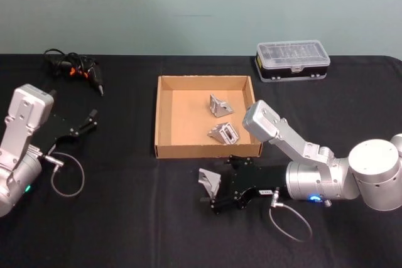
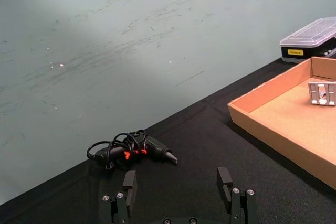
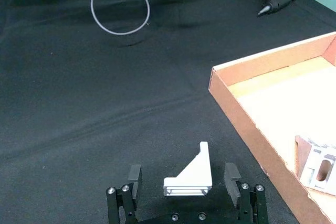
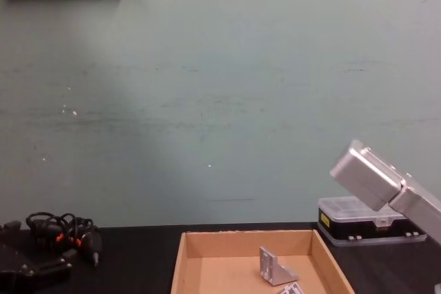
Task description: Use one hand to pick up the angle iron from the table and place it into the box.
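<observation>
Though wrinkled beside the box [image 1: 207, 150], black table [image 1: 125, 218] under scuffed teal wall [image 1: 188, 4].

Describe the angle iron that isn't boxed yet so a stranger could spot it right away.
Find the tan cardboard box in the middle of the black table; just in front of its near wall stands a small silver angle iron. Unlike the two brackets inside the box, it sits outside, within the open right pincer.

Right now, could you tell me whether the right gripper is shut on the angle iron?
No, the right gripper is open, and the angle iron sits untouched between its jaws.
</observation>
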### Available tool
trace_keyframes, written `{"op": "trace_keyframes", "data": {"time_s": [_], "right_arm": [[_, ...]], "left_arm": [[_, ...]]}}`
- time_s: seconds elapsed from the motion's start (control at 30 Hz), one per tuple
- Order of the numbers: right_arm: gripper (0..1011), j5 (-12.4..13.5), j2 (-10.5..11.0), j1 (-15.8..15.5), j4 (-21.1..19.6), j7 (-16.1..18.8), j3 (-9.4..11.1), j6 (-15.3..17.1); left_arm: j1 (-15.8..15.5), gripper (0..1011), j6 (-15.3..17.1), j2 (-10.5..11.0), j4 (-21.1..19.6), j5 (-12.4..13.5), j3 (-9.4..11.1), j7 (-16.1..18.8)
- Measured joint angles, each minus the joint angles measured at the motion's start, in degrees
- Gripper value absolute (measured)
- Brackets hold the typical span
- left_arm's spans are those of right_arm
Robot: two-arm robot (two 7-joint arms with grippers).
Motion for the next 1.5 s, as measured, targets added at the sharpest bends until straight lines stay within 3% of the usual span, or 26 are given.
{"op": "trace_keyframes", "data": {"time_s": [0.63, 0.97, 1.17, 1.5], "right_arm": [[995, -0.03, -1.49, 0.92, 2.65, -0.06, -0.28, -0.29], [765, -0.3, -1.8, 1.46, 3.28, 0.34, -0.69, -0.53], [551, -0.42, -1.97, 1.5, 3.45, 0.28, -0.67, -0.72], [514, -0.22, -2.04, 1.26, 3.29, 0.01, -0.22, -0.6]], "left_arm": [[0.0, 1000, 0.0, 0.0, 0.0, 0.0, 0.0, 0.0], [0.0, 1000, 0.0, 0.0, 0.0, 0.0, 0.0, 0.0], [0.0, 1000, 0.0, 0.0, 0.0, 0.0, 0.0, 0.0], [0.0, 1000, 0.0, 0.0, 0.0, 0.0, 0.0, 0.0]]}}
